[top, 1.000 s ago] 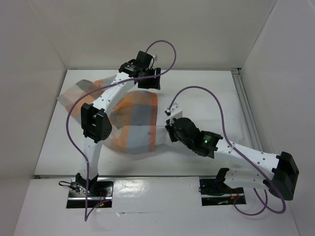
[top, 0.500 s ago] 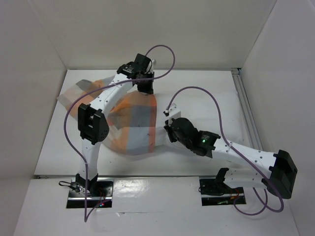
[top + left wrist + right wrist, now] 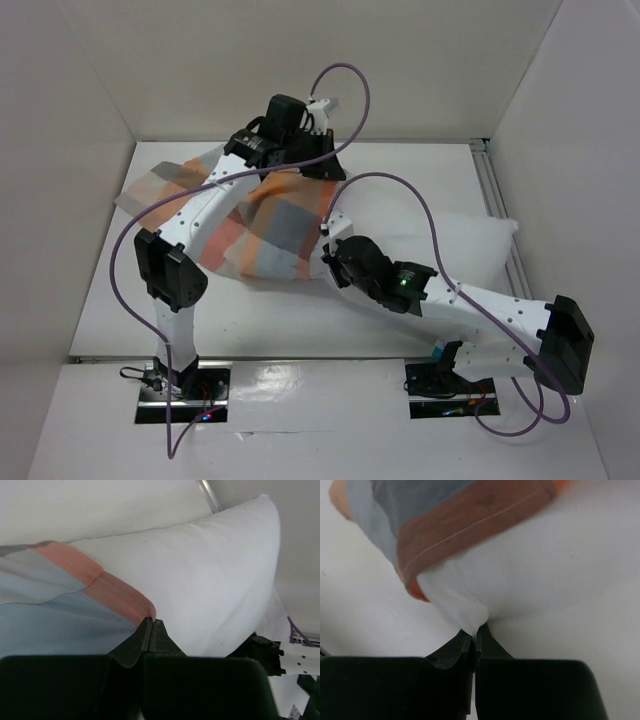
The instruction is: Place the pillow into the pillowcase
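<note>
1. The left pincer (image 3: 151, 630) is fully closed, its tips nipping the orange hem of the pillowcase (image 3: 60, 610) at the far side of the case's mouth.
2. The right pincer (image 3: 475, 636) is also clamped tight, on a pinch of white pillow (image 3: 560, 580) cloth just below the near hem.
3. The pillow sits partly inside the checked case. Its bare white end sticks out to the right.
4. Case and pillow lie across the middle of the white surface (image 3: 420, 175). The pillow's free end reaches the metal rail (image 3: 495, 190) on the right.
5. Plain white walls (image 3: 300, 60) enclose the left, far and right sides.
</note>
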`<state>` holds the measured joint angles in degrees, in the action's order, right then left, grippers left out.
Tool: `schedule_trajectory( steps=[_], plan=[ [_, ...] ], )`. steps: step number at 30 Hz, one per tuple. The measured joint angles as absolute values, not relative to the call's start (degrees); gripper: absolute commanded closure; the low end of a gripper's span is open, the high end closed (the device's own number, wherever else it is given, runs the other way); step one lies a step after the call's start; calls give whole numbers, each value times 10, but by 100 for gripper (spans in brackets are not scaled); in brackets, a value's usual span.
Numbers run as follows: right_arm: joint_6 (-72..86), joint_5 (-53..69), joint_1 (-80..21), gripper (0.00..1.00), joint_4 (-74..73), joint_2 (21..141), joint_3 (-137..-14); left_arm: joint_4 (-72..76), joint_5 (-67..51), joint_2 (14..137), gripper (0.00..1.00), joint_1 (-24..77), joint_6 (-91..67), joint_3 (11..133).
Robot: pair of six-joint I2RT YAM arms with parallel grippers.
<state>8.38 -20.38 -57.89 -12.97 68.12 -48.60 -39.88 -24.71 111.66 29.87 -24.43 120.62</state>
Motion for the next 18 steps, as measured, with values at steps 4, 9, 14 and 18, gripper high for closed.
schedule_trajectory(
  steps=[4, 9, 14, 18],
  plan=[
    [68, -210, -598, 100, -128, 681, -511, -375, -262, 1138, 100, 333, -261, 1226],
    [50, -240, -604, 100, -116, 675, -516, -339, -264, 1216, 93, 339, -295, 1252],
    [45, -261, -600, 100, -67, 678, -488, -335, -271, 1273, 42, 309, -321, 1262],
    [43, -249, -590, 100, -33, 689, -471, -336, -274, 1240, 34, 266, -328, 1255]
  ],
)
